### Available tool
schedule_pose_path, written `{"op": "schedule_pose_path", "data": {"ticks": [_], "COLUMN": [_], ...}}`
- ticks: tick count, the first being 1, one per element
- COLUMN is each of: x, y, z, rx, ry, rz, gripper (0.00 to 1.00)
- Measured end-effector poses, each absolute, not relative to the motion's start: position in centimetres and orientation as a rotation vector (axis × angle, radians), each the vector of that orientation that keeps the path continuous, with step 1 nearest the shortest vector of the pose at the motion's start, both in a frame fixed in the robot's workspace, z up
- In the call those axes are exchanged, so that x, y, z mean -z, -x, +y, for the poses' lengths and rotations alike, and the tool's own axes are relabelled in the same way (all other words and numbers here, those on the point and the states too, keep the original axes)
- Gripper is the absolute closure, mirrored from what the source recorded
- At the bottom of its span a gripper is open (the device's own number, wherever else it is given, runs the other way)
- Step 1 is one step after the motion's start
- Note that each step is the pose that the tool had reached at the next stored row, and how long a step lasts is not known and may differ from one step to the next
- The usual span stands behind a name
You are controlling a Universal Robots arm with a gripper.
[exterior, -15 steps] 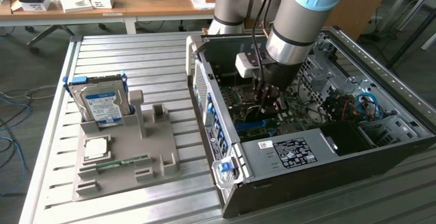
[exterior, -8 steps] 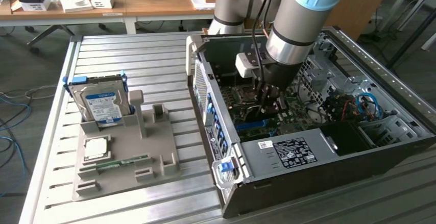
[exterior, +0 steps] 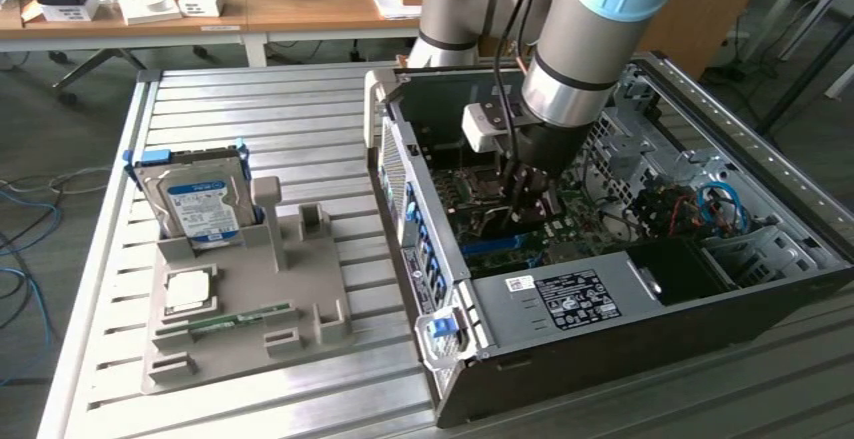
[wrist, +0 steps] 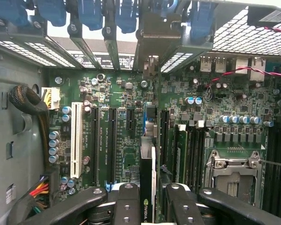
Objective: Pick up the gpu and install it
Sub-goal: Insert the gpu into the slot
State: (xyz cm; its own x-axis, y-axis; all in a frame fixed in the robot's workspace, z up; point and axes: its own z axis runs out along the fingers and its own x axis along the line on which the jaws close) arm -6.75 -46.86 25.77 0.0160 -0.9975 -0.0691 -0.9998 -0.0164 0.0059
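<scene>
While the gripper [wrist: 152, 194] is clamped on the gpu [wrist: 147, 168], the card stands edge-on above the middle of the motherboard [wrist: 122, 93], pointing toward the slotted rear wall of the open case [exterior: 627, 359]

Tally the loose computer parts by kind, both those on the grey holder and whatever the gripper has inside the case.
Hard drive: 1
Processor chip: 1
Memory stick: 1
gpu: 1, clamped in the gripper
Total: 4
</scene>
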Motion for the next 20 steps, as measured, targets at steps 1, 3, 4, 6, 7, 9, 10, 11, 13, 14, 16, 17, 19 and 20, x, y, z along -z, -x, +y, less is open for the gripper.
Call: {"op": "schedule_pose_path", "data": {"ticks": [1,3,4,6,7,9,10,11,13,14,16,17,19,20], "x": [-25.77,-25.76,-25.76,-25.77,-25.77,-25.76,-25.76,-25.77,-25.77,-25.77,-25.77,-25.77,-25.76,-25.76], "y": [6.75,6.74,6.74,6.74,6.74,6.74,6.74,6.74,6.74,6.74,6.74,6.74,6.74,6.73], "z": [-46.87,-46.88,-46.88,-46.92,-46.95,-46.98,-46.98,-46.99,-46.99,-46.99,-46.99,-46.99,-46.99,-46.99], "rx": [-0.083,-0.082,-0.082,-0.081,-0.081,-0.079,-0.079,-0.079,-0.079,-0.079,-0.079,-0.079,-0.077,-0.076], "ry": [2.205,2.201,2.199,2.194,2.19,2.186,2.186,2.186,2.186,2.186,2.186,2.187,2.189,2.19], "rz": [2.173,2.177,2.179,2.185,2.189,2.195,2.195,2.195,2.195,2.195,2.194,2.194,2.194,2.195], "gripper": [0.74,0.74,0.74,0.74,0.74,0.74,0.74,0.74,0.74,0.74,0.74,0.74,0.74,0.74]}}
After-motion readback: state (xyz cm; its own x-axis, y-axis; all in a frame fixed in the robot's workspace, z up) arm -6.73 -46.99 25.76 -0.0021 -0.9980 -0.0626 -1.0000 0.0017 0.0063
